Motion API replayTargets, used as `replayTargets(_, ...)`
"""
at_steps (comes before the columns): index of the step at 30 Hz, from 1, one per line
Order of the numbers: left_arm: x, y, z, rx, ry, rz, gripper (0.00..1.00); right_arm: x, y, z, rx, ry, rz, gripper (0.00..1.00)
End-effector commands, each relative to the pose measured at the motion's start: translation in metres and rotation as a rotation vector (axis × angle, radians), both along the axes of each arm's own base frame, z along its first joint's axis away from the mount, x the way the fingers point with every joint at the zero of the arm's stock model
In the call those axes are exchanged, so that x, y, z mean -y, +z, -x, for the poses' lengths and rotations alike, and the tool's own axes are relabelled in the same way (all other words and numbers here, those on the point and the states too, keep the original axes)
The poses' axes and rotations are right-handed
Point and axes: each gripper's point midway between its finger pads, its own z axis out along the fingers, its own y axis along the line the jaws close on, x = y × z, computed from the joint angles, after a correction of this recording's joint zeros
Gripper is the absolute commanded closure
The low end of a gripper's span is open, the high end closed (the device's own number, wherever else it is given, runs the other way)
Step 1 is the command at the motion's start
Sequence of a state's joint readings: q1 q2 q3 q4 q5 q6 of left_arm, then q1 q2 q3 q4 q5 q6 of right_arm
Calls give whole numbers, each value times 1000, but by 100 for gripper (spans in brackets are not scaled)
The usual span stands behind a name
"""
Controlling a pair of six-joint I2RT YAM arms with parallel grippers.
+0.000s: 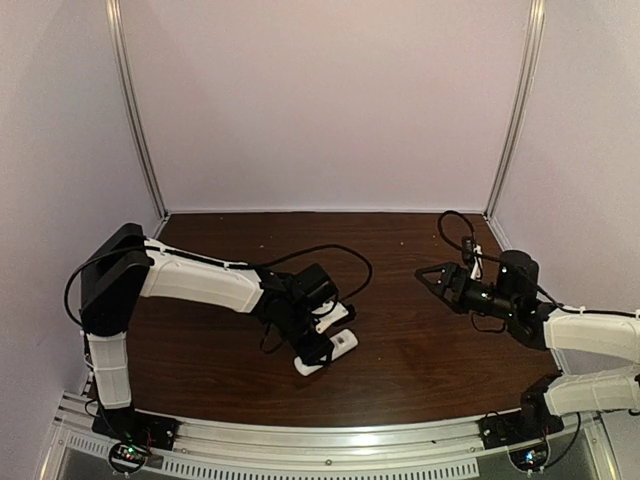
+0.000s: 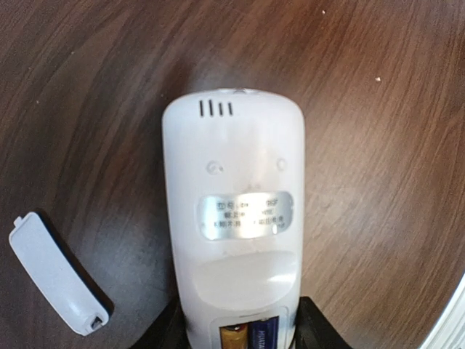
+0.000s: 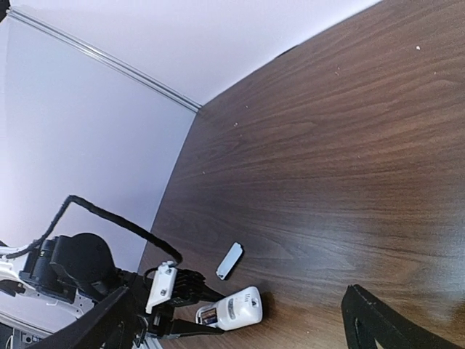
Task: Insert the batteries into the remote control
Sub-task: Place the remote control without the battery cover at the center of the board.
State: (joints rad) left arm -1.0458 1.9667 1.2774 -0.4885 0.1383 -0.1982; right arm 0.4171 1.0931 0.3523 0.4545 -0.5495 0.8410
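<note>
I log a slim white plastic remote control (image 2: 232,153) with silver label (image 2: 245,216); one orange battery cylinder (image 2: 234,339), one dark purple-blue battery cylinder (image 2: 263,336); streaky dark-brown wood-grain counter (image 2: 378,182).

A silver label (image 2: 245,215) on the back of the remote control (image 2: 232,167) is carrying small print too blurred to read. The dark purple-blue battery (image 2: 264,334) is showing pale letters beginning "HUA".

Pale lilac walls (image 1: 330,100) with metal corner posts (image 1: 137,110) enclose a dark wood-grain table (image 1: 400,370), seemingly lit from above.
</note>
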Motion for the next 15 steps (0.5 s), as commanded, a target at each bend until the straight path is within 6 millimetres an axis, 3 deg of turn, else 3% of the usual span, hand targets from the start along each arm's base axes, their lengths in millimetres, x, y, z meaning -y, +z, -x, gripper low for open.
replayTargets(1, 5, -6, 0, -16, -60, -26, 69, 12, 7, 2, 40, -25, 31, 0)
replayTargets(4, 6, -7, -2, -9, -66, -39, 64, 14, 11, 1, 50, -22, 74, 0)
replayTargets(15, 14, 16, -8, 14, -66, -23, 23, 8, 5, -2, 12, 23, 129, 0)
